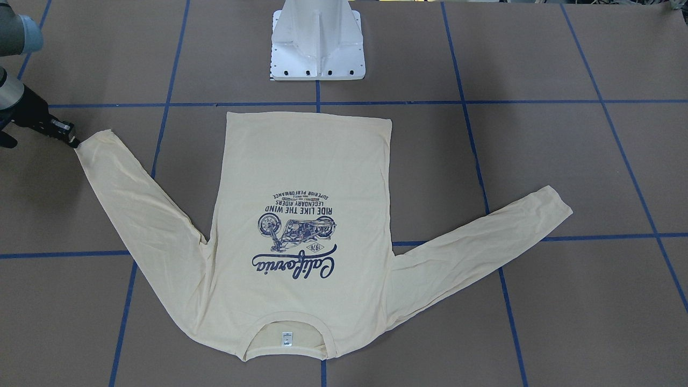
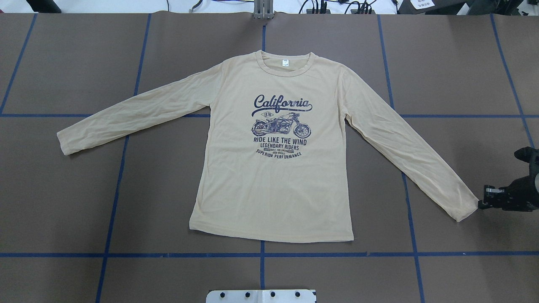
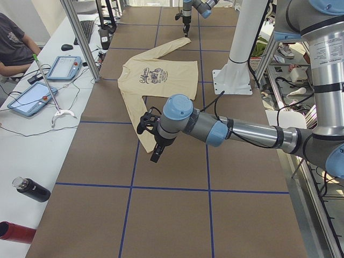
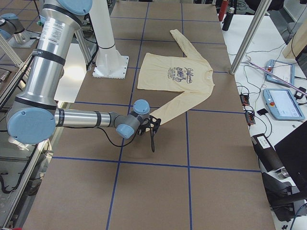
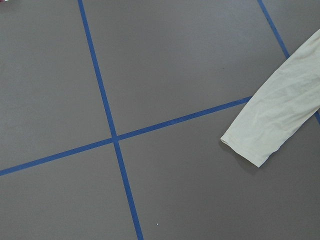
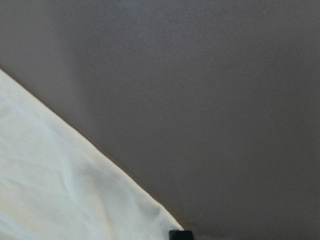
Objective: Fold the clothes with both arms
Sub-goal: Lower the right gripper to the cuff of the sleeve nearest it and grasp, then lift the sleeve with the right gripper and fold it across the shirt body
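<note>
Cream-yellow thin fabric: find 1 long-sleeved T-shirt (image 2: 273,189) spread flat, front up, at centre of brown table (image 2: 63,210) marked with blue tape grid. Note navy print (image 2: 281,126) facing up and white neck tag (image 2: 286,63) inside collar. Note collar on far side from white pedestal base (image 1: 317,48), hem on near side. Note 2 sleeves laid out to either side, both angled back toward base side. Find right gripper (image 2: 481,205) low over table, tip touching right cuff (image 2: 465,210). Cannot tell finger spacing in any view, nor any hold on fabric. See only 1 black fingertip (image 6: 180,234) at bottom edge of right wrist view, at corner of cuff. Find left gripper (image 3: 157,156) in exterior left view only, pointing down above bare table, near left cuff (image 5: 250,145) but apart from it. Cannot tell opening or closure there. See left cuff flat on table near 1 tape crossing in left wrist view.
</note>
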You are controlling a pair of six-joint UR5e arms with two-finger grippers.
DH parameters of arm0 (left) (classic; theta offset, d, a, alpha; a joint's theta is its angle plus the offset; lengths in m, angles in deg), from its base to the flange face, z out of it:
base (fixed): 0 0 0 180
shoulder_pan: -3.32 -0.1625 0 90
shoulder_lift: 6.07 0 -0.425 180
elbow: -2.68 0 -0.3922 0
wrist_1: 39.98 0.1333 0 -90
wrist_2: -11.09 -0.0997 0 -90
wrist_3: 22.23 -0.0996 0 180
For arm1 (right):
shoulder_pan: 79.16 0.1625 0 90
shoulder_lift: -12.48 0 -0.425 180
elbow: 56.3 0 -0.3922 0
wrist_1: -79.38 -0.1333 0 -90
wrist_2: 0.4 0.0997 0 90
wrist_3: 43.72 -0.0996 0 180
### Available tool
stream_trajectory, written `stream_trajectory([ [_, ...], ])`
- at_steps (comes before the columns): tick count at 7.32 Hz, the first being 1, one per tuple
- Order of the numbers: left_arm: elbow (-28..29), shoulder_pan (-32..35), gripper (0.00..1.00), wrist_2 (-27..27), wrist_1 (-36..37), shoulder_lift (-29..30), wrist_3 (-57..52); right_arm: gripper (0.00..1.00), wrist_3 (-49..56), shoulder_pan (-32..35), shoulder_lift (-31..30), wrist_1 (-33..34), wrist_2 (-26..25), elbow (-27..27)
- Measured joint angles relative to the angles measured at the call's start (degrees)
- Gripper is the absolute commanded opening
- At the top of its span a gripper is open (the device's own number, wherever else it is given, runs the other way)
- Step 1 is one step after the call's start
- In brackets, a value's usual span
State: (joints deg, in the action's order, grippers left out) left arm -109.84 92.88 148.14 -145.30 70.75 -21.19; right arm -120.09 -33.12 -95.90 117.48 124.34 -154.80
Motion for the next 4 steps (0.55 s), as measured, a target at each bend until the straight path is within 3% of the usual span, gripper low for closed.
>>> stream_trajectory([
  [2,-0.01,0.0,0.99,-0.02,0.03,-0.06,-0.06,0.0,0.0,0.67,-0.28,0.09,0.46,-1.45],
  [4,-0.07,0.0,0.99,0.01,0.02,-0.04,-0.07,0.0,0.0,4.44,0.62,0.52,4.19,-3.2],
])
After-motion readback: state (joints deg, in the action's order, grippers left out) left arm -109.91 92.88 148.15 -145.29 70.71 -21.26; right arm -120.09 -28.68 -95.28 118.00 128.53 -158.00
